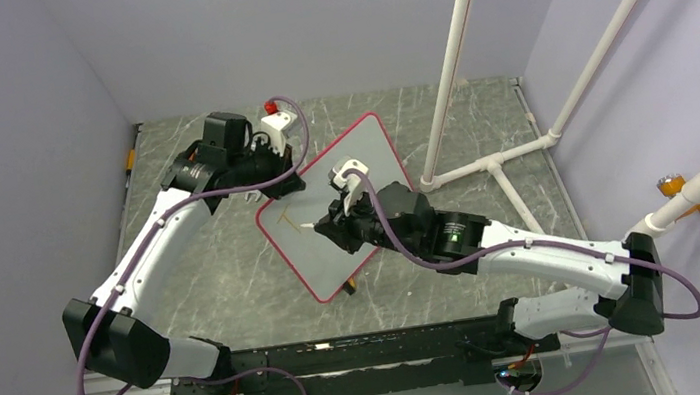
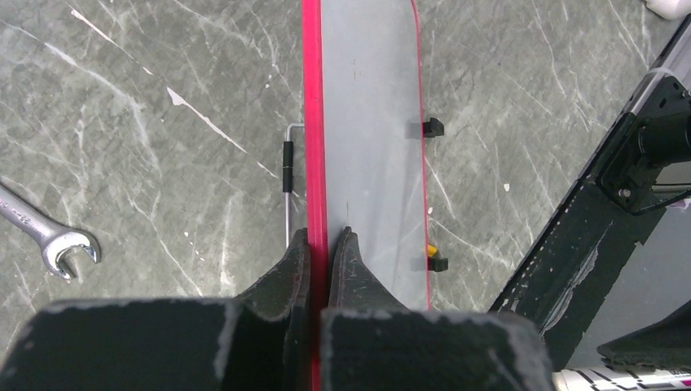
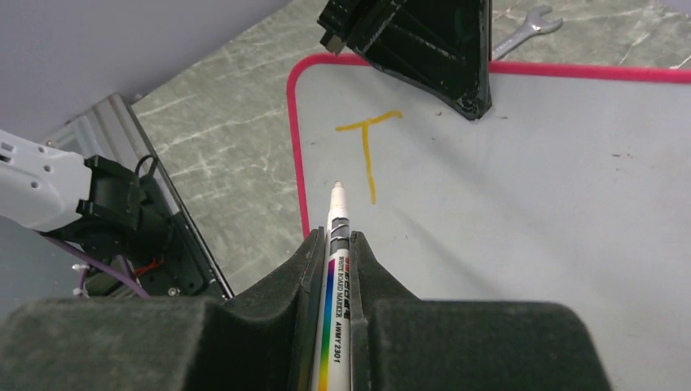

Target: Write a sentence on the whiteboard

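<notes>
Just past the right gripper's marker — the sentence, one T.

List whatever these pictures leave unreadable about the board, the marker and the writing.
- Top view: the right arm covers the middle of the whiteboard.
- Right wrist view: the rear of the marker is cut off by the bottom edge; whether its tip touches the board cannot be told.
- Left wrist view: the board lies at a glancing angle, so no writing shows; the left edge cuts the wrench.
</notes>
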